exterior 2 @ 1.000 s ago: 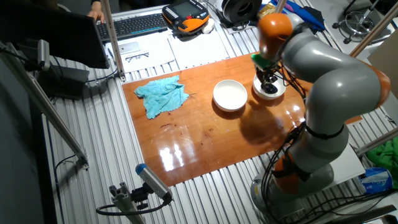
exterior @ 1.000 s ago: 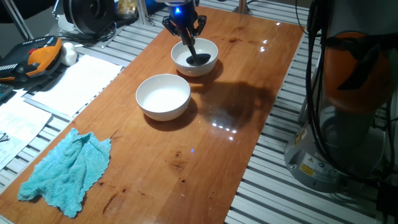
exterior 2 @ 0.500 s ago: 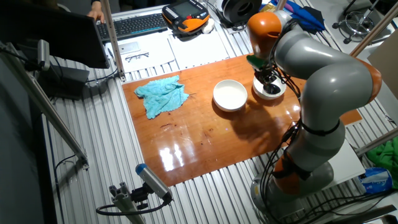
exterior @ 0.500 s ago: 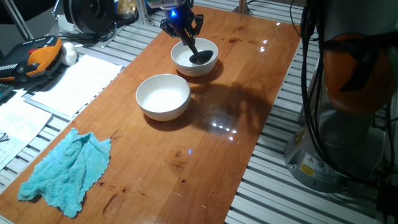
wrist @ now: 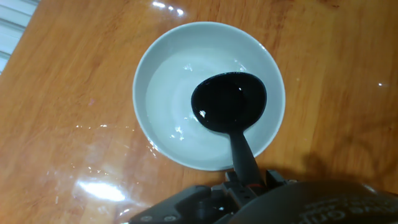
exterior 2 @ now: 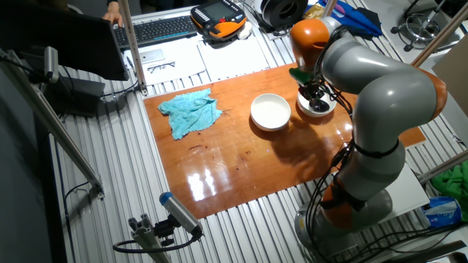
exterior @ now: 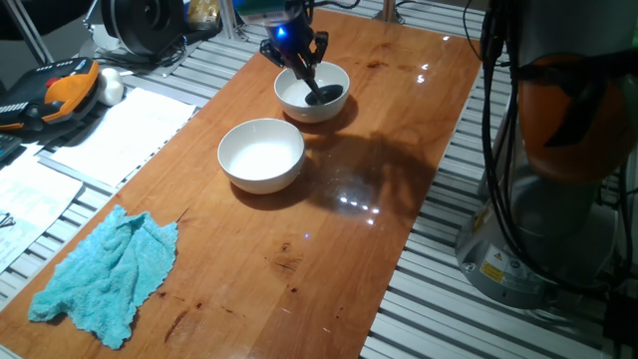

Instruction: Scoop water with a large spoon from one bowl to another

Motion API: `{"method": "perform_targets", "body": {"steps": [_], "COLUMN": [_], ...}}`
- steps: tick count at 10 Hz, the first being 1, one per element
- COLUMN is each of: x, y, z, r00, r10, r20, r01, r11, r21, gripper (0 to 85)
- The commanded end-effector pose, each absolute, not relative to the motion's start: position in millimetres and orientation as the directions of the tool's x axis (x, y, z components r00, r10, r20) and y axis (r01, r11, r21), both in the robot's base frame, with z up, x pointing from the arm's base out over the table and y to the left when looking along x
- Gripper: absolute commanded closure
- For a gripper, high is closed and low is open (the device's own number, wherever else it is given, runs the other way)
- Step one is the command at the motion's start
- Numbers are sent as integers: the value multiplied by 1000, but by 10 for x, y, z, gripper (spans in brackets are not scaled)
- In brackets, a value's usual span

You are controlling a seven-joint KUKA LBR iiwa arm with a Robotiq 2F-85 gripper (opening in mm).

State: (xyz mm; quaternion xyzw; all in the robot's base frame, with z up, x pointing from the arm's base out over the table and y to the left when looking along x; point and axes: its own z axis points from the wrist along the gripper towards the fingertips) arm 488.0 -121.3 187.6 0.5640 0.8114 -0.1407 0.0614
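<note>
The large spoon [wrist: 228, 101], a black ladle, rests with its round head low inside a white bowl [wrist: 144, 74] that holds clear water [wrist: 166, 93]. My gripper [wrist: 249, 182] is shut on the ladle's handle just above the bowl's near rim. In one fixed view the gripper [exterior: 297, 55] hangs over the far bowl [exterior: 299, 100], and the ladle [exterior: 324, 95] slants down into it. A second white bowl [exterior: 261, 155] stands nearer, apart from the first. The other fixed view shows the gripper [exterior 2: 314, 89] over the right bowl [exterior 2: 327, 109], with the other bowl [exterior 2: 270, 111] to its left.
A crumpled turquoise cloth [exterior: 105, 274] lies at the near left of the wooden table [exterior: 399, 120]. Papers [exterior: 120, 135] and an orange-and-black device [exterior: 60, 90] lie beyond the table's left edge. The arm's grey base [exterior: 548, 199] stands at the right.
The arm and gripper have shifted slightly above the far bowl, and the ladle's tilt changed a little. Its head stays inside that bowl.
</note>
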Motion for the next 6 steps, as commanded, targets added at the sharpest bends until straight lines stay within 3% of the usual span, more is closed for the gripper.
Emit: {"method": "perform_targets", "body": {"steps": [1,6], "x": [4875,4872], "y": [-1217,-1203], "z": [1871,1791], "r00": [-358,-367], "r10": [897,890], "r20": [-260,-272], "r01": [932,927], "r11": [324,329], "r21": [-163,-178], "gripper": [850,850]}}
